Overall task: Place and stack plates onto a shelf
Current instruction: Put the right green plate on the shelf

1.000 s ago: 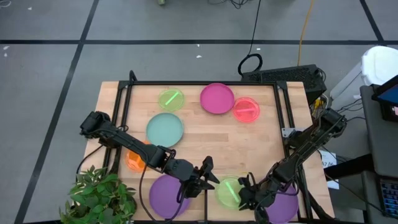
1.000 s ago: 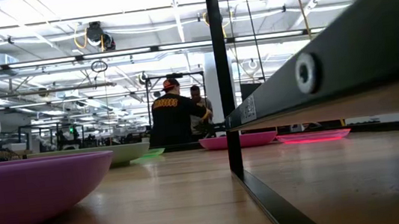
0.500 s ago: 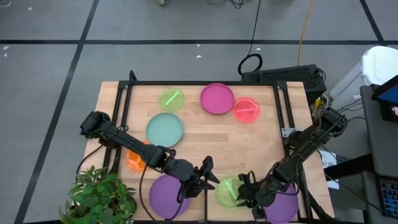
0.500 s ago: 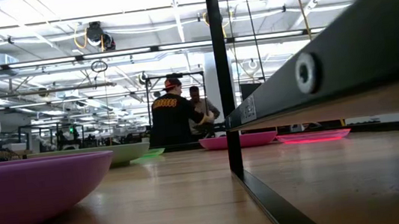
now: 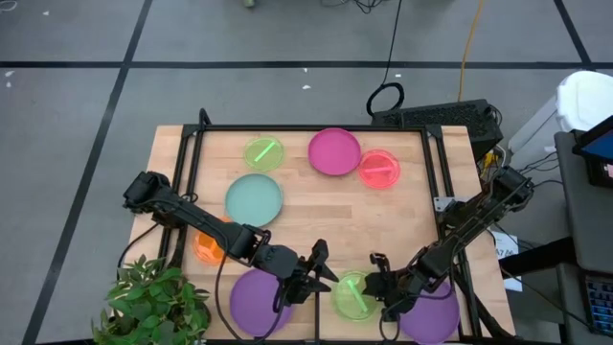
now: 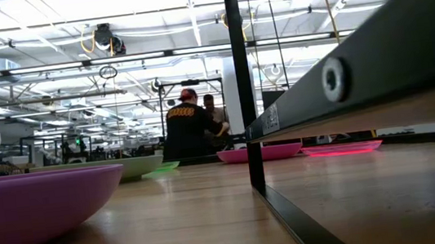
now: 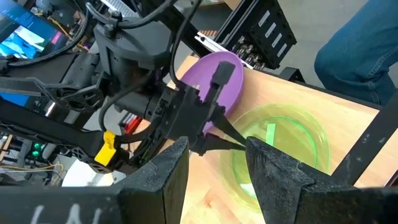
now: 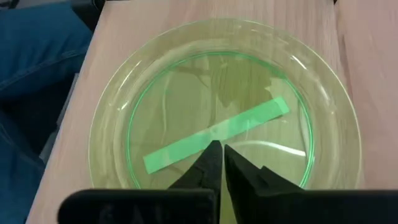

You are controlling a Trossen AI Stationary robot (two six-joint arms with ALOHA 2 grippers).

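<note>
A translucent green plate (image 5: 351, 297) (image 8: 224, 106) with a green strip lies flat near the table's front edge. My right gripper (image 5: 375, 278) (image 8: 217, 150) is shut, slanting down over the plate's right rim, tips above the plate's floor. My left gripper (image 5: 322, 264) (image 7: 214, 165) hangs open just left of it, above a black divider bar (image 5: 317, 316), with nothing between its fingers. Purple plates lie at front left (image 5: 247, 305) and front right (image 5: 439, 318). I cannot pick out the shelf from the wood top. My right gripper's shut fingers (image 8: 208, 163) cross the green plate's rim (image 7: 244, 163) from the table's right, slanting down. Whether they touch the plate I cannot tell. The plate stays flat on the wood.
Farther back lie a teal plate (image 5: 254, 199), a small green plate (image 5: 264, 152), a magenta plate (image 5: 334, 151) and a red-pink plate (image 5: 379, 169). An orange plate (image 5: 207, 247) sits under the left arm. A plant (image 5: 153, 305) stands at the front left corner. People stand in the room beyond (image 6: 190, 129).
My right gripper has shifted a little toward the table's back and tipped farther down over the green plate, uncovering more of the purple plate at the front right. The green plate has stayed where it was.
</note>
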